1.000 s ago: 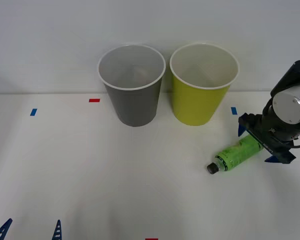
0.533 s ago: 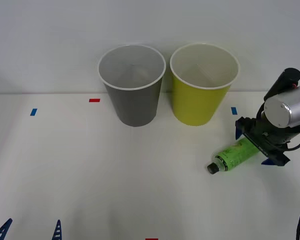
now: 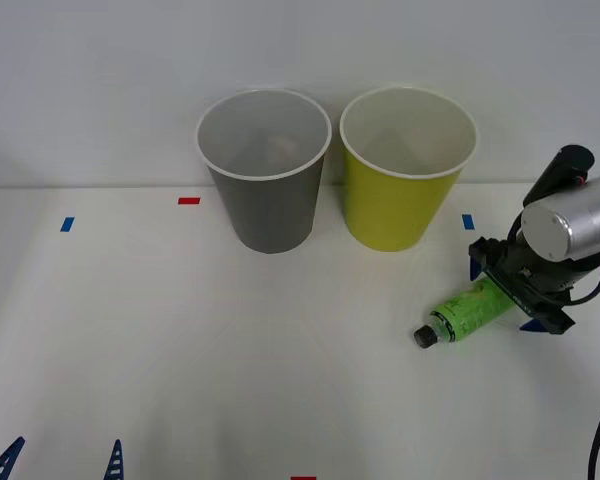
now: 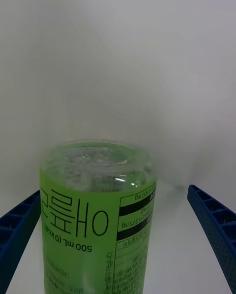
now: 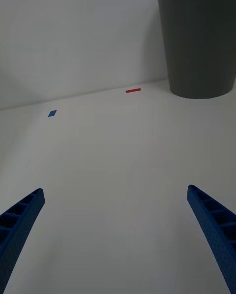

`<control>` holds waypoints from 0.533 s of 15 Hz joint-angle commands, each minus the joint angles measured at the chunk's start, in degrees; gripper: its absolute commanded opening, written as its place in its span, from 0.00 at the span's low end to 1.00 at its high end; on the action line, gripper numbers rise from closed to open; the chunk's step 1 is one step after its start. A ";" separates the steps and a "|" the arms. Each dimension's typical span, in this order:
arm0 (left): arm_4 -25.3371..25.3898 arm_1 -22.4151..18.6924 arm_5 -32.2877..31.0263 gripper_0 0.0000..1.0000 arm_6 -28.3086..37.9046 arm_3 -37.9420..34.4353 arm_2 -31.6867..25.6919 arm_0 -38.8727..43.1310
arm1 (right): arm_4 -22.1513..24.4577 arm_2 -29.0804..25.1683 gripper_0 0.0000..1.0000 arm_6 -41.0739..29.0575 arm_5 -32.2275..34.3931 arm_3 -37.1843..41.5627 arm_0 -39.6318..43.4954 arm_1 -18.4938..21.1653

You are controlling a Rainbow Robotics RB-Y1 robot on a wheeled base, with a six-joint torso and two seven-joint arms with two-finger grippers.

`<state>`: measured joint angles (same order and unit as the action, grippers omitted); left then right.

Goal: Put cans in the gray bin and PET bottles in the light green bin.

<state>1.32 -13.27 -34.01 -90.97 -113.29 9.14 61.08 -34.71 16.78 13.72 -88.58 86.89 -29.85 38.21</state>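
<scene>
The PET bottle lies on its side on the white table, right of centre, with a green label and its black cap pointing left and toward me. My right gripper is low over the bottle's base end, open, one blue finger on each side. In the right wrist view the bottle stands between the fingers of this gripper, nearer one finger, with a clear gap to the other. The gray bin and the light green bin stand upright side by side at the back. My left gripper is parked open at the front left.
Small blue and red tape marks dot the table, such as the red mark left of the gray bin. The left wrist view shows the gray bin ahead of the open left gripper. A white wall rises behind the bins.
My right gripper has come down a little, over the bottle's base end. The bottle has hardly shifted. The left arm has not moved.
</scene>
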 commanded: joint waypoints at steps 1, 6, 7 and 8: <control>0.00 0.00 0.00 1.00 0.00 0.00 0.00 0.00 | -0.01 0.27 1.00 -0.01 0.25 -0.23 0.05 0.03; 0.00 0.00 0.00 1.00 0.00 0.00 0.00 0.00 | 0.26 0.27 0.06 -0.28 0.34 -0.14 -0.04 -0.06; 0.00 0.00 0.00 1.00 0.00 0.00 0.00 0.00 | 0.34 0.27 0.05 -0.45 0.34 -0.23 0.05 -0.24; 0.00 0.00 0.00 1.00 0.00 0.00 0.00 0.00 | 0.61 0.27 0.03 -0.63 0.43 -0.23 -0.04 -0.33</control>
<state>1.32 -13.27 -34.01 -90.97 -113.29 9.14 61.08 -34.35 17.05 13.29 -88.23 86.68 -29.85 38.00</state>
